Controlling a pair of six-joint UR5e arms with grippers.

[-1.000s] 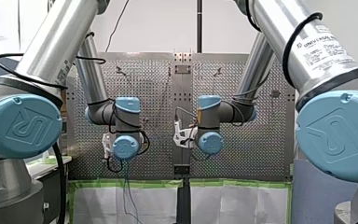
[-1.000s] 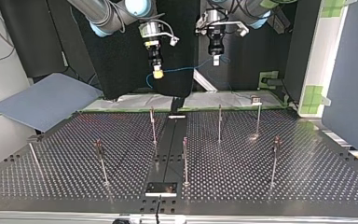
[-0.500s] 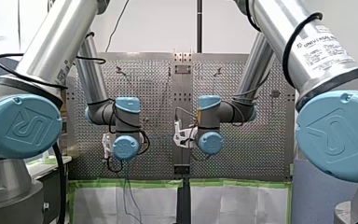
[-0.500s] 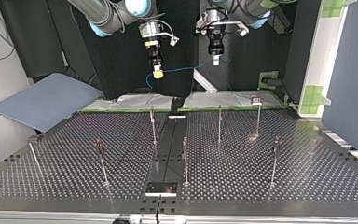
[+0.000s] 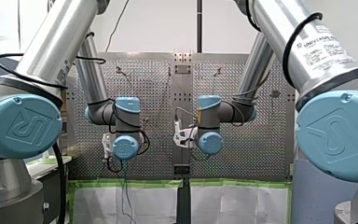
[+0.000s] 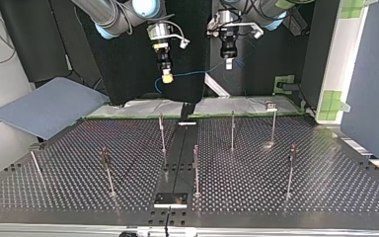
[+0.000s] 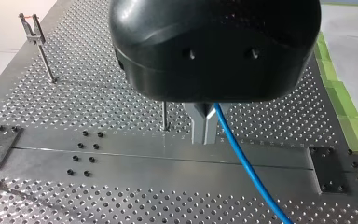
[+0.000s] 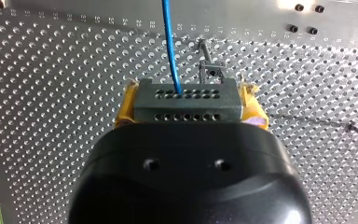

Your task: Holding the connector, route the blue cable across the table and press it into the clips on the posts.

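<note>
Top view shows almost nothing altered over the last second. Both arms keep the same raised pose, and only the slack cable hanging under my left wrist in the front view has swung a little. I judge this a pause before the descent: routing toward the clips is not yet begun.

At the left, my right gripper (image 6: 167, 77) is clamped by its yellow pads (image 8: 127, 103) on the dark grey connector (image 8: 186, 100), high above the perforated table (image 6: 325, 187). From the connector the blue cable (image 6: 192, 74) runs rightward, nearly level, to my left gripper (image 6: 229, 63). Its metal fingers (image 7: 196, 128) are drawn together on the cable, which comes out right at them. The posts (image 6: 232, 129) stand well below the connector, and the cable touches none of them.

In the front view the blue wrist joints (image 5: 125, 147) hide both grippers. The left wrist's black housing (image 7: 214, 46) covers the spot where the fingers meet the cable, so how firmly they pinch it I cannot tell. The clips are too small to read in the top view. One clip (image 8: 210, 71), just ahead of the connector in the right wrist view, looks unfilled. The cable's far end runs out of sight.
</note>
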